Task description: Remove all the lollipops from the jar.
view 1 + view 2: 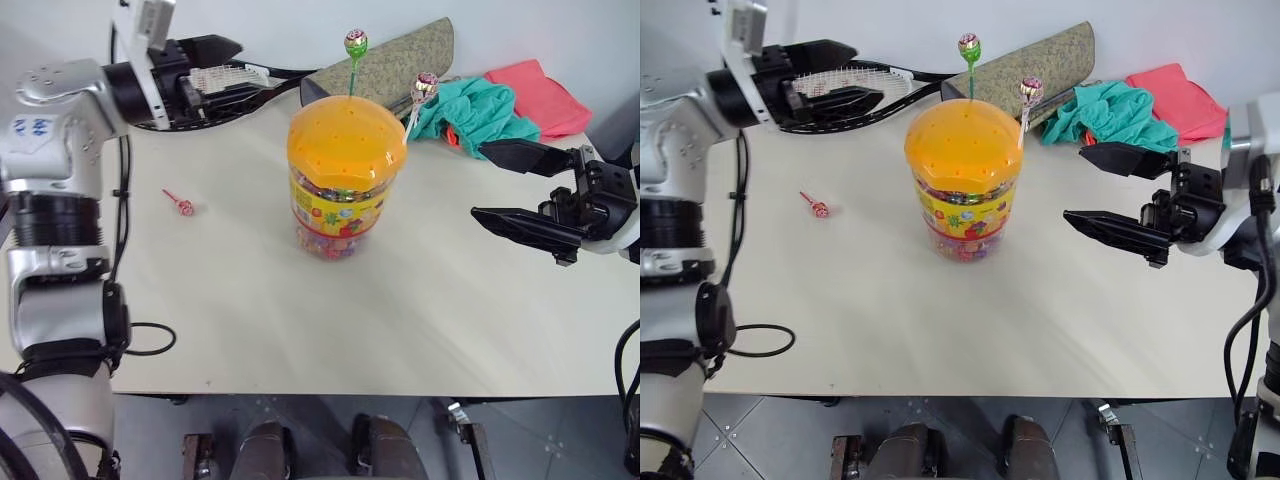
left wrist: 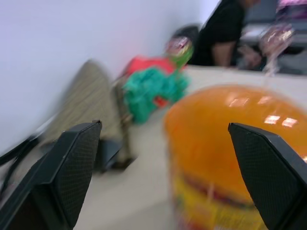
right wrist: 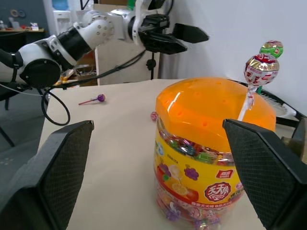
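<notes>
The jar (image 1: 343, 190) stands mid-table, a clear tub with an orange holed lid (image 1: 346, 138). Two lollipops stick up out of the lid: a green one (image 1: 356, 42) and a pinkish one on a white stick (image 1: 426, 84). A red lollipop (image 1: 183, 206) lies on the table to the jar's left. A purple lollipop (image 3: 100, 97) lies farther off on that side. My left gripper (image 1: 250, 70) hovers open above the table's back left, pointing toward the jar top (image 2: 230, 120). My right gripper (image 1: 478, 181) is open at the jar's right, level with it and apart from it.
A black racket (image 1: 225, 85) lies at the back left, under my left gripper. An olive cover (image 1: 400, 60), a teal cloth (image 1: 475, 110) and a red cloth (image 1: 540, 95) lie at the back right. A black cable (image 1: 150, 340) loops at the table's left edge. A person in black sits beyond the table.
</notes>
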You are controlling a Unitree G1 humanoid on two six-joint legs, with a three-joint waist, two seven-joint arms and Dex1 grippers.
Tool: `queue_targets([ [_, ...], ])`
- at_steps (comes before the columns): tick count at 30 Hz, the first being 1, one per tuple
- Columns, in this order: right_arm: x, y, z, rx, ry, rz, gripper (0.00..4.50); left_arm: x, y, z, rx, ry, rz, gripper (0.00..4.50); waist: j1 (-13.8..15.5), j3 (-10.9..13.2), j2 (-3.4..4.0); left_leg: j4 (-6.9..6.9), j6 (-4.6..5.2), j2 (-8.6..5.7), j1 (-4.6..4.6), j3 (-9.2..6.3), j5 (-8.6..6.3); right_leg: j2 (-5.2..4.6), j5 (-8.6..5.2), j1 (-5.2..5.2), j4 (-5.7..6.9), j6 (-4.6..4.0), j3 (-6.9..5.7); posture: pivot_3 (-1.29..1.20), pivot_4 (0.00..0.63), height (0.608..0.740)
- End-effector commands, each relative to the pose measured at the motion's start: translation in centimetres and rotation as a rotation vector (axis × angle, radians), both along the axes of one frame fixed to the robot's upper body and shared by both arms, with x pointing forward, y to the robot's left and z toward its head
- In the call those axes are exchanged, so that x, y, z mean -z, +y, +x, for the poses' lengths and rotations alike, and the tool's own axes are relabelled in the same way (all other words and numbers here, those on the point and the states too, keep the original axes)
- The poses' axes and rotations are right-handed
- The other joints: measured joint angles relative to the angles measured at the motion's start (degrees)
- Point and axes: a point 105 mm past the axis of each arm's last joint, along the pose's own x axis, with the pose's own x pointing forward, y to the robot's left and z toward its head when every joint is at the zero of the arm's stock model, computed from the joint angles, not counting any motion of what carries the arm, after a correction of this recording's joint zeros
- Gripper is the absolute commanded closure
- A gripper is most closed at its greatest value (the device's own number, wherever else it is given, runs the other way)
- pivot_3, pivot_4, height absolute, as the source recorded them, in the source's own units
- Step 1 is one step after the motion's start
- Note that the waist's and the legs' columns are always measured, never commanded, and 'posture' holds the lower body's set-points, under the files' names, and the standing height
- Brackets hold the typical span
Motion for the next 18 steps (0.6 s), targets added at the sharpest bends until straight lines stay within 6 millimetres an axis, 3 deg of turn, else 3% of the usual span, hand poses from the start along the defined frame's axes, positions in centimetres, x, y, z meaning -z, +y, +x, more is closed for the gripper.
queue_targets([
  [1, -1.2, -0.2, -1.3, 0.022, -0.070, 0.016, 0.00, -1.1, -1.8, 0.7, 0.041, -0.042, 0.020, 0.01, 0.0, 0.0, 0.00, -0.01, 0.01, -0.04, -0.01, 0.00, 0.00, -0.04, 0.00, 0.00, 0.00, 0.01, 0.00, 0.00, 0.150, 0.740],
  [8, -0.9, -0.5, -2.4, 0.090, -0.074, 0.031, 0.00, -0.5, -6.8, 2.8, 0.035, 0.041, 0.026, 0.01, -0.1, 0.0, -0.01, -0.04, 0.07, -0.12, -0.05, -0.06, -0.01, -0.12, 0.01, 0.00, -0.02, 0.02, -0.10, 0.00, 0.150, 0.740],
  [15, -1.6, -0.6, -3.5, 0.130, -0.102, 0.060, 0.00, -0.3, -10.0, 3.4, 0.011, 0.060, 0.007, 0.01, 0.1, 0.0, -0.02, -0.06, 0.08, -0.12, -0.06, -0.10, -0.01, -0.13, 0.01, 0.00, -0.04, 0.02, -0.12, 0.00, 0.150, 0.740],
  [18, -2.4, -0.8, -3.8, 0.151, -0.123, 0.103, 0.00, -0.4, -10.5, 3.2, 0.029, 0.056, -0.003, 0.60, 0.1, 0.0, -0.01, -0.05, 0.10, -0.16, -0.06, -0.11, -0.01, -0.18, 0.02, 0.02, -0.04, 0.03, -0.13, 0.00, 0.150, 0.740],
])
